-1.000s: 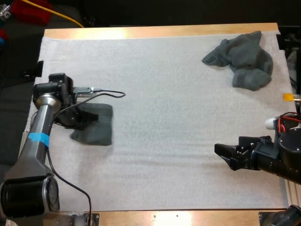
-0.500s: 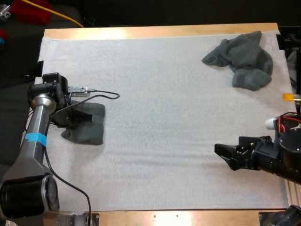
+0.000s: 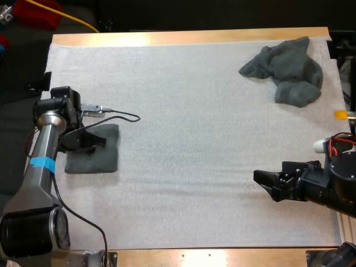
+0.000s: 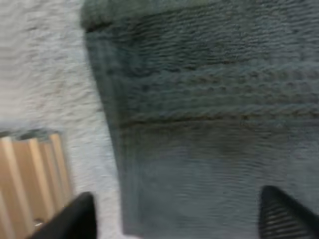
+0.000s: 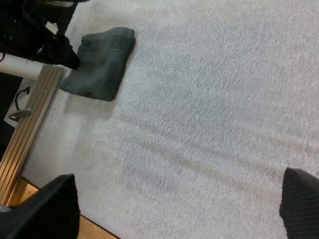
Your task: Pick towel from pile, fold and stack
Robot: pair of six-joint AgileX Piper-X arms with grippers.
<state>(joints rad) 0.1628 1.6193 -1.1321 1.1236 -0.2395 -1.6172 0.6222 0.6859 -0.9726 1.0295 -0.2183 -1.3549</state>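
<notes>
Towel (image 3: 92, 158), dark grey-green and folded flat, lies at the left edge of the white mat (image 3: 189, 128), with the left gripper (image 3: 93, 140) over it, fingers spread and holding nothing. A crumpled pile of dark grey-green towels (image 3: 286, 69) sits far right. The right gripper (image 3: 266, 183) hovers over bare mat at near right, its fingers wide apart and empty.

Left arm (image 3: 44, 150): silver tube, blue tape band (image 3: 43, 162), black joints. Right arm (image 3: 334, 186): black housing, white cap (image 3: 320, 146). Fingers (image 5: 304, 199) black, dimpled pads.
</notes>
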